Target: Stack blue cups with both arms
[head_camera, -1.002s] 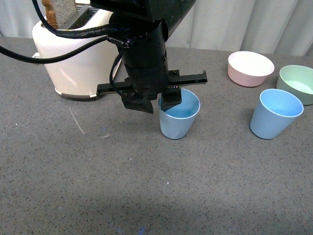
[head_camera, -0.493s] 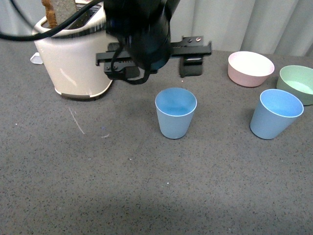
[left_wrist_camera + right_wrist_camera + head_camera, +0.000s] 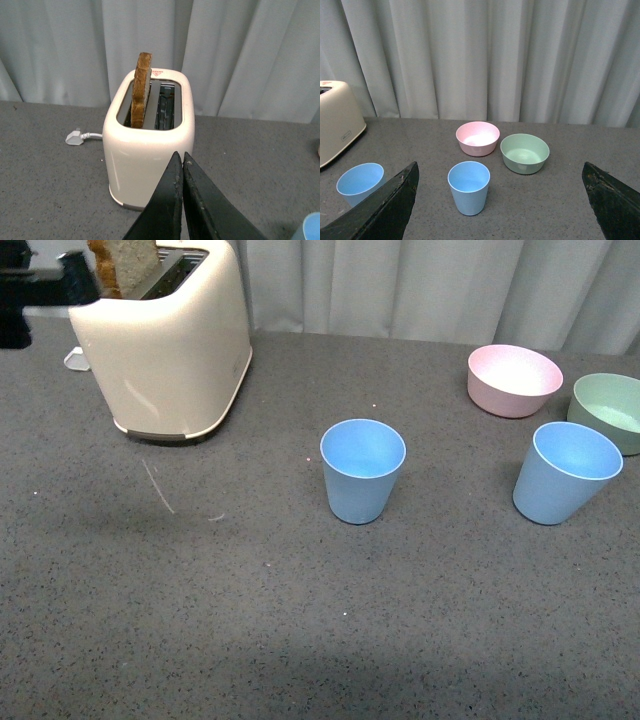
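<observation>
Across grey speckled tabletop (image 3: 300, 620), backed by pale pleated curtain (image 3: 420, 285), found both blue cups upright, unstacked and well apart. Saw first blue cup (image 3: 362, 472) near cream toaster (image 3: 165, 350), off its front corner. Saw second blue cup (image 3: 565, 472) much farther from toaster, just beside pale green bowl (image 3: 608, 412) and near pink bowl (image 3: 514, 380), both bowls on that cup's far side. Noted matte, tapered, handleless cup walls with thin pale rims. Noted smooth, rounded, glossy toaster shell, brown toast slice (image 3: 141, 90) standing in one slot, white plug (image 3: 75, 137) lying just beside toaster. Caught left gripper (image 3: 181, 156) facing toaster, fingers pressed together, gripping no object. Caught right gripper (image 3: 499, 163) spread wide, fingers off both cups.
</observation>
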Motion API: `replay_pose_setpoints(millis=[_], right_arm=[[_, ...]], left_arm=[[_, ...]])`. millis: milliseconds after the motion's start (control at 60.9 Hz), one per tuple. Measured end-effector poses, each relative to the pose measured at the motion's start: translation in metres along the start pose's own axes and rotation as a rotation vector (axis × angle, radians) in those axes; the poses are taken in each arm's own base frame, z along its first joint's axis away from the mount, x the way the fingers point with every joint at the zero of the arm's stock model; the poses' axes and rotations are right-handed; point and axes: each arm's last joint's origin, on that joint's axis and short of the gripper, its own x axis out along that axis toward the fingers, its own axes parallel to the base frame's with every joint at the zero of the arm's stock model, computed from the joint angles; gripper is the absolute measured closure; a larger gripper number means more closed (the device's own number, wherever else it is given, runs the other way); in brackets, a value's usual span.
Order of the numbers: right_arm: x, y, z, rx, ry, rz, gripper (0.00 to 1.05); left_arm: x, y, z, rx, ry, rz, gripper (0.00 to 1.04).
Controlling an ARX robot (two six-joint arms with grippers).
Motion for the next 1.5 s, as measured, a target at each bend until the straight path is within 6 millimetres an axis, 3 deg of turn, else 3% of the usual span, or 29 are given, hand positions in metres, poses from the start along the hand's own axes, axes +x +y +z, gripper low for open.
replay_pose_setpoints(millis=[378,674,1495], right_arm=[[0.0,0.0,0.0,0.0,0.0,0.0,0.1],[0.0,0.0,0.0,0.0,0.0,0.0,0.1],[0.0,0.0,0.0,0.0,0.0,0.0,0.1]], left_arm=[[-0.057,0.034,0.001,0.005,-0.005,0.005,1.01],[-0.089,0.053,0.001,0.004,-0.003,-0.005,1.01],[-0.128,0.055,0.012,0.004,-0.04,0.006,1.01]])
